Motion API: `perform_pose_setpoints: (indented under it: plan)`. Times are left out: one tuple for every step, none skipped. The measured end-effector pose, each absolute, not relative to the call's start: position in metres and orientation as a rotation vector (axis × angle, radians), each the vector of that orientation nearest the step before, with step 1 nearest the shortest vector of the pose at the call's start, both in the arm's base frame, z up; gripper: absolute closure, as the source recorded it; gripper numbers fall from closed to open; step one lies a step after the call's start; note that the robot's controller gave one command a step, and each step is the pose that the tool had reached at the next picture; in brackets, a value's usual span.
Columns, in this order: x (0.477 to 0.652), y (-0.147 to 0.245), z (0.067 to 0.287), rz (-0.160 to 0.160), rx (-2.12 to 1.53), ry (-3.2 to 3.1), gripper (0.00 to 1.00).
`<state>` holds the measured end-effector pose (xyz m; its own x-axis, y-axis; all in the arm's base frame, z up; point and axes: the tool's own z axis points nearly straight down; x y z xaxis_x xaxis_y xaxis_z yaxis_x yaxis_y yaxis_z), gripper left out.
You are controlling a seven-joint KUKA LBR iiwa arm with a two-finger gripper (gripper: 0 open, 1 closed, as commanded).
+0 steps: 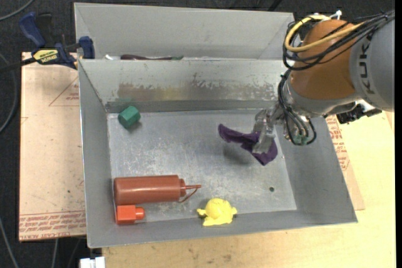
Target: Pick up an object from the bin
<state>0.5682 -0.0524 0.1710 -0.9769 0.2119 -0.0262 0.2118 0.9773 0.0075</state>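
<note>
Reaching in from the right, my gripper (266, 135) pinches the right end of a bent purple piece (242, 137) in the right half of the grey bin (188, 81), near its right wall. The piece's free arm juts leftward over a shadow, so I judge it just clear of the floor. The end grip likely keeps my wrist near the wall. A green block (129, 116), red-brown bottle (149, 189), orange cap (129, 214) and yellow toy (217, 211) lie well apart.

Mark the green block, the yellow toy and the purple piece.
green block (129, 117), camera view, its top face.
yellow toy (217, 211), camera view, its middle.
purple piece (233, 134), camera view, its left arm.
</note>
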Motion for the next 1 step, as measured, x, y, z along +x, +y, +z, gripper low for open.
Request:
perform_pose_setpoints:
  plan:
    - [0.5743, -0.0292, 0.3201, 0.012, 0.508, 3.067, 1.00]
